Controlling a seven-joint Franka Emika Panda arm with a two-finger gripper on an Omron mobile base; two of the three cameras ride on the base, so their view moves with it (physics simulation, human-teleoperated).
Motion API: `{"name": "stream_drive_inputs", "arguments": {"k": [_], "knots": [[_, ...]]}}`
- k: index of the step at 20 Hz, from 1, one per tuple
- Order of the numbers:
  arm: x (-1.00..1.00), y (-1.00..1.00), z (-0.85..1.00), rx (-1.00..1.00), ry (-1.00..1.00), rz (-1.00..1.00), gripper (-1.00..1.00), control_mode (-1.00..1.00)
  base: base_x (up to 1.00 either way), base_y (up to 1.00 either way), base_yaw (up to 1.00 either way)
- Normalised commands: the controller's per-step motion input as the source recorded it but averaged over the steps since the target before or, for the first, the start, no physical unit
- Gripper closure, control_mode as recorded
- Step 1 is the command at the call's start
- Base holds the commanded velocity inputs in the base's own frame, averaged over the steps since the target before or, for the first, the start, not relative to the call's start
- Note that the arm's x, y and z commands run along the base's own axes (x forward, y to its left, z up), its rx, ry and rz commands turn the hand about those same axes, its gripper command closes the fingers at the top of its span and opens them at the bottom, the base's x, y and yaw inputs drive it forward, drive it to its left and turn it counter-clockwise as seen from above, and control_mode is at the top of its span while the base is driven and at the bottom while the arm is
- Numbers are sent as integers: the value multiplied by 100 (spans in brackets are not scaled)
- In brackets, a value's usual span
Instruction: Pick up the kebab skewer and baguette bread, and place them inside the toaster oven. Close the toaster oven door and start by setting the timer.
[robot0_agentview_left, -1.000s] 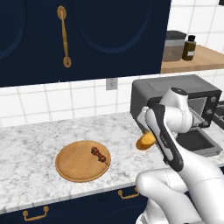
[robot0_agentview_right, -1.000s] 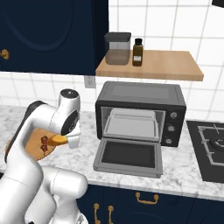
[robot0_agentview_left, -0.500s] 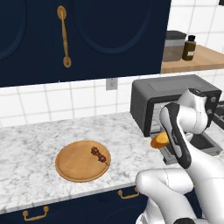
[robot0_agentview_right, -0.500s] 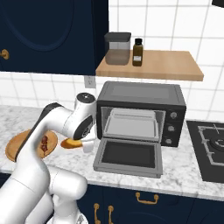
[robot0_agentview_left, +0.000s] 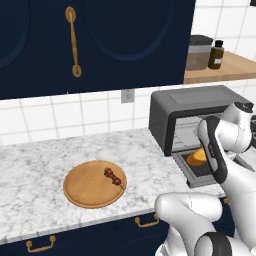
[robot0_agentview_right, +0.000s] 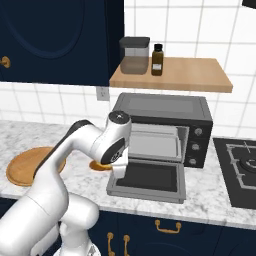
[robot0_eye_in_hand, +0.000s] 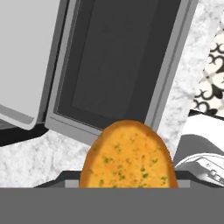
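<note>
So far, roughly the first quarter of the job is judged to be under way. The baguette bread (robot0_eye_in_hand: 129, 155) is carried in the gripper (robot0_eye_in_hand: 127, 183), whose jaws are clamped on it, and it is held above the lowered toaster oven door (robot0_agentview_right: 149, 179), just in front of the toaster oven (robot0_agentview_right: 162, 127). In the left base view the loaf (robot0_agentview_left: 197, 156) is seen as an orange patch beside the white forearm, at the mouth of the oven. Nothing has been laid on the metal tray (robot0_agentview_right: 152, 145) yet. The kebab skewer (robot0_agentview_left: 113, 176) is left lying on the round wooden board (robot0_agentview_left: 82, 192), well apart from the oven, on the marble counter (robot0_agentview_left: 30, 170). The closing of the door and the setting of the timer knobs (robot0_agentview_right: 197, 140) are still to be done.

In the hand view, the loaf's long axis is seen running along the gripper, with its rounded end pointed away from the hand, toward the door's glass. The skewer is laid slantwise on the board.
</note>
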Motion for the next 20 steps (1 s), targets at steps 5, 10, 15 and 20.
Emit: {"name": "stream_drive_inputs", "arguments": {"k": [5, 10, 15, 20], "knots": [[44, -20, 0, 0, 0, 0, 100, -100, 0, 0, 0], [42, -14, 0, 0, 0, 0, 100, -100, 0, 0, 0], [12, -30, 0, 0, 0, -1, 100, -100, 0, 0, 0], [1, -44, 10, 0, -4, -9, 100, -100, 0, 0, 0]]}}
